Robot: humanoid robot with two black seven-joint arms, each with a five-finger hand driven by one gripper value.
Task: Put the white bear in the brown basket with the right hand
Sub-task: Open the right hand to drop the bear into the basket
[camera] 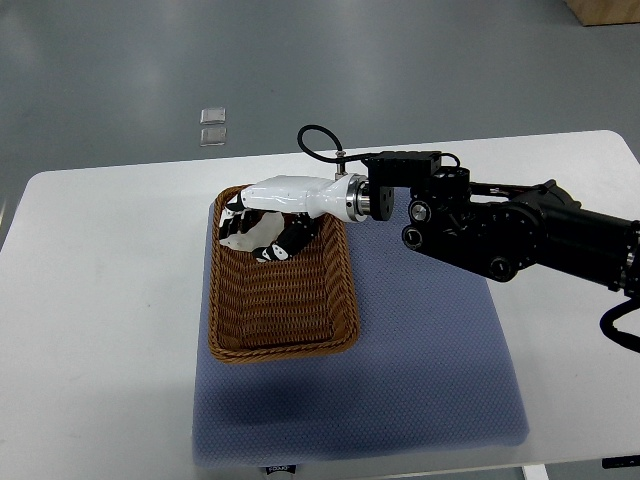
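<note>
The brown wicker basket (283, 320) lies on a blue mat, its long side running away from me. My right arm enters from the right edge, and its white hand (262, 232) hovers over the basket's far end. The fingers (275, 245) curl downward around a small white shape, the white bear (238, 238), which shows only partly beneath them at the basket's far left corner. I cannot tell whether the bear touches the basket floor. The near part of the basket holds nothing.
The blue-grey mat (420, 380) covers the middle of the white table (100, 300). Two small clear squares (212, 125) lie on the floor beyond the table. A cardboard box corner (605, 10) shows at the top right.
</note>
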